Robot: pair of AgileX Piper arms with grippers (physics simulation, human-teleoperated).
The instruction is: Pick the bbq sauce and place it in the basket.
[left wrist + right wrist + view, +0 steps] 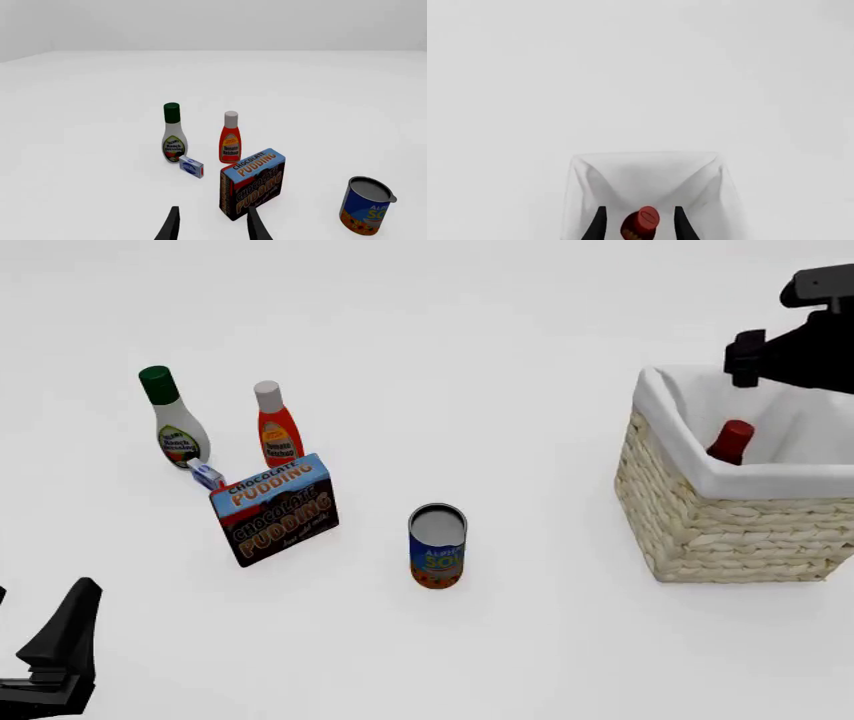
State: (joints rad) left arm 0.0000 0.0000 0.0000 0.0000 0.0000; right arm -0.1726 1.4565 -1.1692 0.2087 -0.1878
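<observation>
The bbq sauce (730,441), a dark bottle with a red cap, stands tilted inside the basket (721,530), against the white lining. My right gripper (751,362) hovers above the basket's far side, open and apart from the bottle. In the right wrist view the red cap (645,219) shows between the spread fingers (598,226), lower down, inside the lined basket (647,175). My left gripper (60,645) is open and empty at the near left of the table; in its own view the fingertips (172,226) point toward the other groceries.
On the left stand a white ranch bottle with a green cap (174,422), an orange-red ketchup bottle with a white cap (276,428), a small blue-white box (206,475) and a chocolate pudding box (276,508). A blue soup can (437,547) stands mid-table.
</observation>
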